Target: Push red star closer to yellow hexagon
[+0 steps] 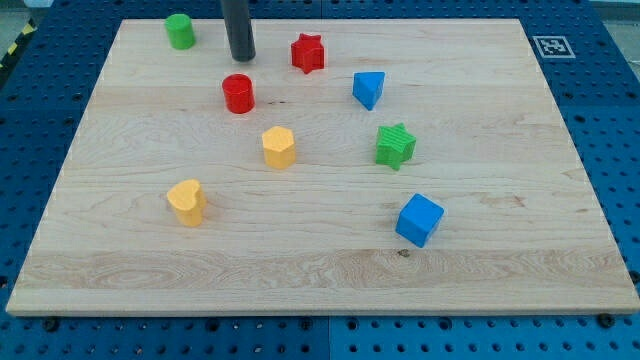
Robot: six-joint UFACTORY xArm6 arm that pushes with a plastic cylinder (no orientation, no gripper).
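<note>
The red star [308, 53] lies near the view's top, centre-left on the wooden board [500, 290]. The yellow hexagon [279, 146] stands below it, a little to the left, with a clear gap between them. My tip [242, 57] is the lower end of the dark rod. It rests on the board to the left of the red star, apart from it, and just above the red cylinder [238, 93].
A green cylinder [180, 31] is at the top left. A blue triangle [368, 89] and a green star [395, 146] lie to the right. A yellow heart [187, 202] is at lower left, a blue cube [419, 220] at lower right.
</note>
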